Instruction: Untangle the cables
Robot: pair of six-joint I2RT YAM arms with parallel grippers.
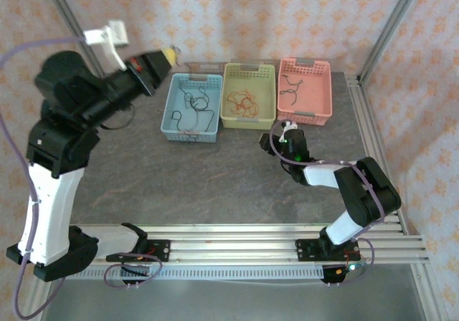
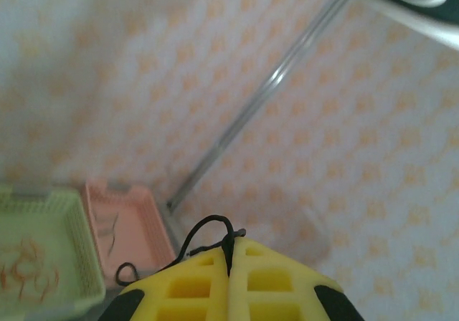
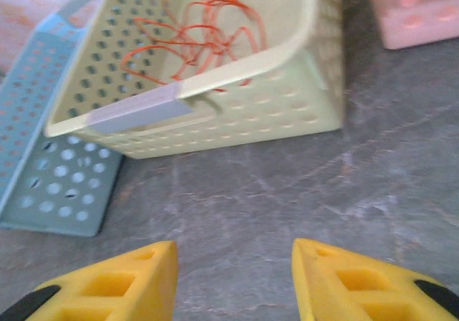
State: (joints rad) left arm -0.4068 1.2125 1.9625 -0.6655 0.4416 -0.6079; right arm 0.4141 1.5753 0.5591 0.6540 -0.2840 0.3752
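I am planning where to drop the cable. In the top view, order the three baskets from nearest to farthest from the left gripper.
1. Blue basket, leftmost, nearest the left gripper holding a black cable.
2. Green basket, middle.
3. Pink basket, rightmost.

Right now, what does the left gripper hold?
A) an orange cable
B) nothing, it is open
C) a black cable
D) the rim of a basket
C: in the left wrist view the left gripper is shut, and a thin black cable loops out from between its yellow tips.
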